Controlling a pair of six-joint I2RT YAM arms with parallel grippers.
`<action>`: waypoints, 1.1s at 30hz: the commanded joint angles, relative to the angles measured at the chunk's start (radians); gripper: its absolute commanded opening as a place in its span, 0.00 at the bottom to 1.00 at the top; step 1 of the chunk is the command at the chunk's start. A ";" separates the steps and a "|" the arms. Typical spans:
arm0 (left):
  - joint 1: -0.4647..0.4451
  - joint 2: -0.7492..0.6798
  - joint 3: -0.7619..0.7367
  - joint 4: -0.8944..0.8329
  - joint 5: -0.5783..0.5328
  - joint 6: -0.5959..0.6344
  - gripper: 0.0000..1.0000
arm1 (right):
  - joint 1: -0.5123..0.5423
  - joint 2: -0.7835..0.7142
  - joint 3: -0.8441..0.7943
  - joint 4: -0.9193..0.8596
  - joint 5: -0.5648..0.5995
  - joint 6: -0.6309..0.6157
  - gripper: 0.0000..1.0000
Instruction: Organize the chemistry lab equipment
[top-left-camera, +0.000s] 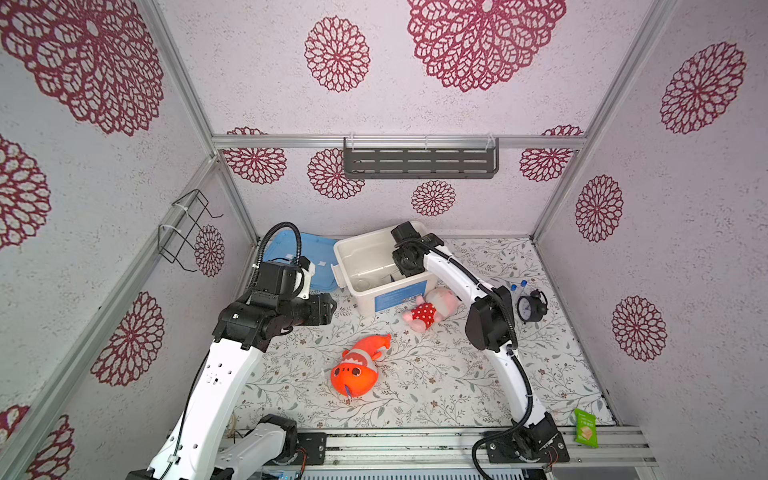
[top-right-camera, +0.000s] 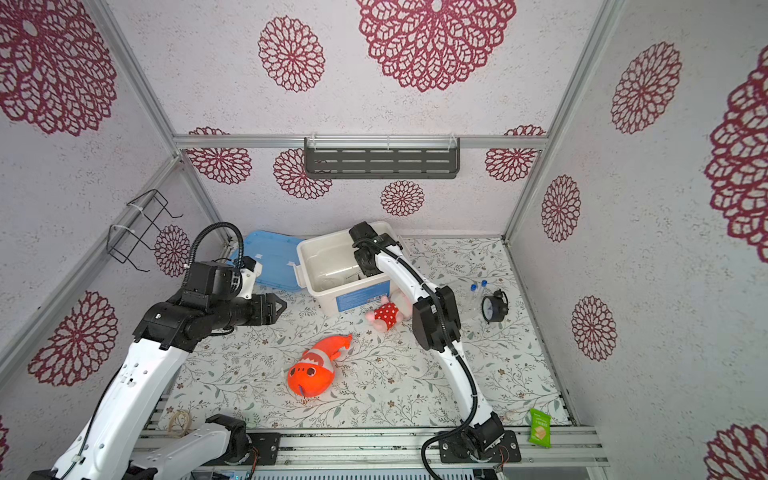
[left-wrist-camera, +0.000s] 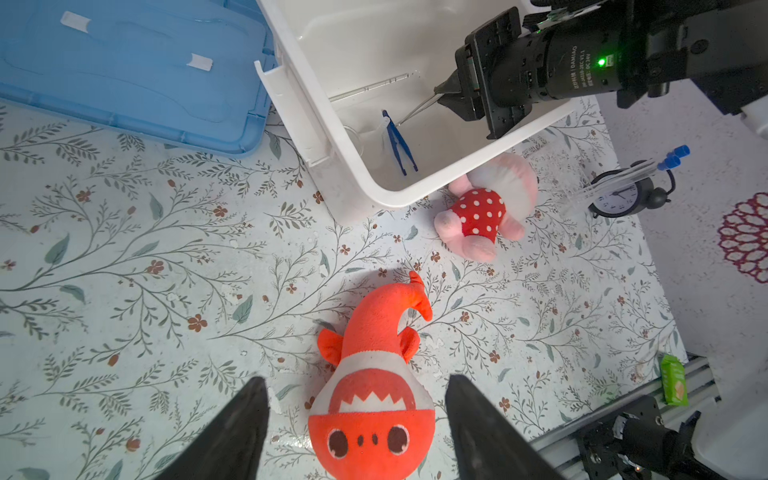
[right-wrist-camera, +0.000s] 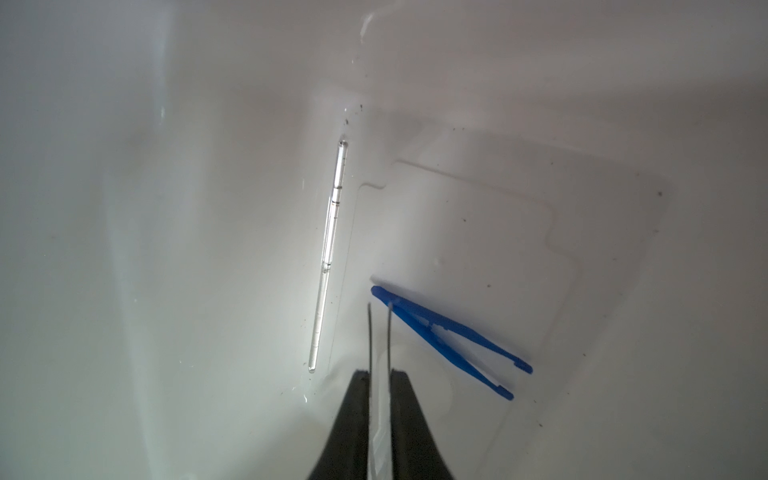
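1. Black left gripper (left-wrist-camera: 355, 379) is spread wide.
2. Dark blue tweezers (right-wrist-camera: 411, 313) and a thin rod (right-wrist-camera: 327, 257) are kept in the white bin (top-left-camera: 363, 303); the slim metal tool (left-wrist-camera: 415, 113) is pinched there by the right gripper (right-wrist-camera: 380, 372).
3. Blue-capped tubes (left-wrist-camera: 670, 162) are seen beside the clock (left-wrist-camera: 615, 199).

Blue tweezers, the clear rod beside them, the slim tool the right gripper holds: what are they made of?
Blue tweezers: likely moulded plastic; opaque, uniform colour, dull finish.
Clear rod: see-through and glossy with dark rings; glass or plastic, cannot tell.
Slim tool: probably metal; two thin grey prongs.
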 joint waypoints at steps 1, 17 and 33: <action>-0.002 0.012 0.003 -0.003 -0.018 0.023 0.71 | -0.015 -0.018 0.016 -0.032 0.036 0.037 0.22; 0.016 0.127 0.168 -0.094 -0.186 -0.108 0.77 | -0.004 -0.172 -0.037 0.078 0.014 -0.079 0.32; 0.019 0.398 0.245 0.084 -0.072 -0.364 0.75 | -0.125 -0.431 -0.197 0.069 0.024 -0.777 0.40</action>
